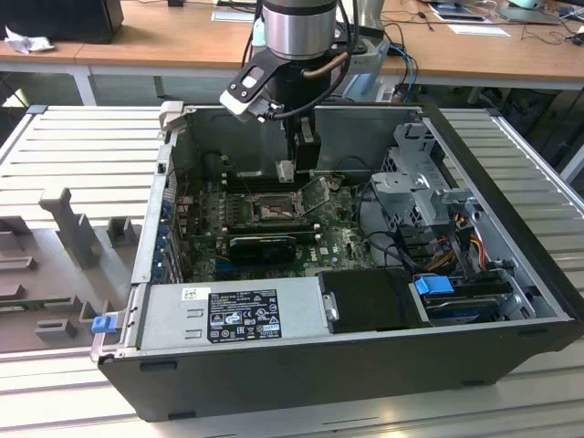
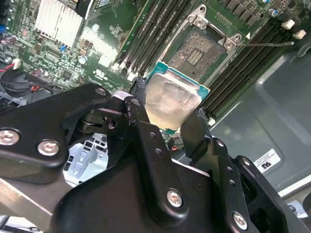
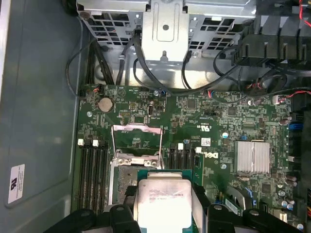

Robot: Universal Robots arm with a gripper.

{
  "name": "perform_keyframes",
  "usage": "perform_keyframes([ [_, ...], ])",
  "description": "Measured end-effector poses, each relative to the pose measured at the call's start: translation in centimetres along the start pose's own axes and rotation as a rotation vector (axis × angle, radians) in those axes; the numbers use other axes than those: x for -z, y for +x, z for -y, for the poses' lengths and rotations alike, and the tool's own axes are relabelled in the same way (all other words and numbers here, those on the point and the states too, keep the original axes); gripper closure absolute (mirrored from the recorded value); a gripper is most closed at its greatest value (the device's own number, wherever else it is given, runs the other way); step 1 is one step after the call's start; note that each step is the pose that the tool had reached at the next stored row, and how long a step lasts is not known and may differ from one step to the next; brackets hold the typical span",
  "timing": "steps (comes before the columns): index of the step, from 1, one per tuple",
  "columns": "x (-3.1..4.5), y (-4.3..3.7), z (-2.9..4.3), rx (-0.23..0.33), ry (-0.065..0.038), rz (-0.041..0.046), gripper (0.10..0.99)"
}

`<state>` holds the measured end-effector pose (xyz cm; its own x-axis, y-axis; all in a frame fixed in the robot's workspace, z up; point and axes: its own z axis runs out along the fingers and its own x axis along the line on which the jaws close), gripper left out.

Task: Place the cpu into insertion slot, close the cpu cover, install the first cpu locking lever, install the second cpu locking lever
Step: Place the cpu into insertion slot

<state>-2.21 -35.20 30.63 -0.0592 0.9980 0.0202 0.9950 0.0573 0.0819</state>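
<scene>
— Above the green motherboard (image 3: 218, 116), inside the open black tower case (image 1: 319, 379), what does the end effector report?

— I read the black two-finger gripper (image 2: 171, 103) clamped on the cpu (image 2: 172, 97), a flat square chip with a pale silver-grey metal top and a green edge. It grips the chip by two opposite edges (both wrist views agree). The chip hangs clear of the board and sits tilted in the second wrist view.

— And the receiving hardware?

— I see the insertion slot (image 2: 197, 51), a square dark socket with a grey metal frame, lying uncovered near the chip and apart from it. The cpu cover (image 3: 136, 127), a thin grey metal frame plate with a large square window, stands swung open just beside the socket.
</scene>
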Motion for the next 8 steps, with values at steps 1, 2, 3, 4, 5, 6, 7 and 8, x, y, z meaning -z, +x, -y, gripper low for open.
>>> perform_keyframes([
  [1, -0.17, 0.12, 0.02, 0.001, 0.0, 0.0001, 0.557],
  [2, -0.42, 0.32, 0.06, 0.001, 0.0, 0.0, 0.557],
  [3, -0.86, 0.53, 0.25, 0.002, 0.0, -0.0005, 0.557],
  [4, -1.11, 0.54, 0.43, 0.003, -0.002, -0.0003, 0.557],
  [5, -1.27, 0.54, 0.55, 0.003, -0.002, -0.0001, 0.557],
  [6, -1.46, 0.59, 0.7, 0.003, -0.003, -0.0001, 0.557],
  [7, -1.71, 0.67, 0.92, 0.003, -0.003, -0.0001, 0.557],
  [8, -1.89, 0.75, 1.05, 0.003, -0.003, -0.0001, 0.557],
])
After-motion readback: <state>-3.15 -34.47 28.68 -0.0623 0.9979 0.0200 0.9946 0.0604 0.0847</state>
